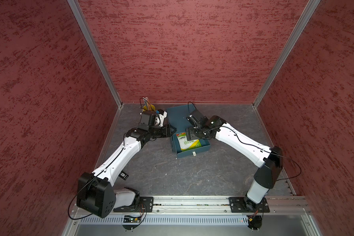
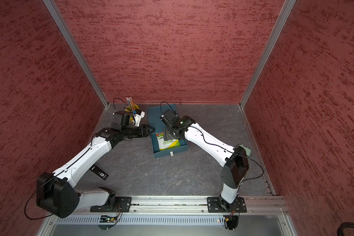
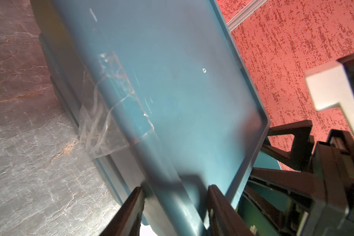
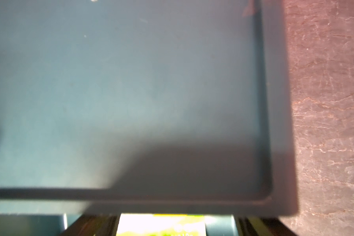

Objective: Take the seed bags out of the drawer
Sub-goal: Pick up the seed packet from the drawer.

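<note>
The teal drawer (image 1: pixel 184 155) (image 2: pixel 161 154) is pulled out of its teal case (image 1: pixel 177 118) (image 2: pixel 155 116) toward the front. One green-white seed bag (image 1: pixel 189 143) (image 2: pixel 169 143) (image 4: pixel 161 224) lies flat inside it. My right gripper (image 1: pixel 189 135) (image 2: pixel 168 137) (image 4: pixel 175 219) hangs over the bag's back end, open, its fingers wide on either side of the bag. My left gripper (image 1: pixel 173 130) (image 2: pixel 153 129) (image 3: pixel 175 187) is shut on the case's (image 3: pixel 182 81) left edge. Any other seed bags are hidden.
A yellow cup of pens (image 1: pixel 148 106) (image 2: pixel 132 107) stands at the back left, beside the left wrist. A black labelled stick (image 1: pixel 123 175) (image 2: pixel 99 173) lies under the left forearm. A pale green block (image 2: pixel 246 150) peeks out behind the right elbow. Red walls enclose three sides.
</note>
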Tool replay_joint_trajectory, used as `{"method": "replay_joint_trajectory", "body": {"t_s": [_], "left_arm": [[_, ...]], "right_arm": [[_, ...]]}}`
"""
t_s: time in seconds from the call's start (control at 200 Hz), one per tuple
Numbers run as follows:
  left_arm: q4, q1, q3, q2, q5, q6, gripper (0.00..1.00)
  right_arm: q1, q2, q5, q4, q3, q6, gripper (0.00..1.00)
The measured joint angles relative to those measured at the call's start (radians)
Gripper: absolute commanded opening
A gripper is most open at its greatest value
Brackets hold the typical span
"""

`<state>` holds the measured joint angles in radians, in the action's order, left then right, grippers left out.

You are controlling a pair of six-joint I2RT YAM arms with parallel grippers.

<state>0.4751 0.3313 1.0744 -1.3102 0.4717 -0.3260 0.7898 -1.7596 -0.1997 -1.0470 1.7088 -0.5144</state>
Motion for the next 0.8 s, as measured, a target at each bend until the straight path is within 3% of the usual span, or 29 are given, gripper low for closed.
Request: {"method": "replay_joint_trajectory", "body": {"t_s": [0.471, 0.802], "left_arm": [[0.024, 0.0, 0.02, -0.012, 0.003, 0.013, 0.51], [0.033, -0.005, 0.026, -0.014, 0.002, 0.023, 0.51]], "right_arm": [[0.001, -0.065, 0.087, -0.025, 0.01, 0.0, 0.88], [0.0, -0.098, 0.228, -0.016, 0.065, 0.014, 0.89]]}}
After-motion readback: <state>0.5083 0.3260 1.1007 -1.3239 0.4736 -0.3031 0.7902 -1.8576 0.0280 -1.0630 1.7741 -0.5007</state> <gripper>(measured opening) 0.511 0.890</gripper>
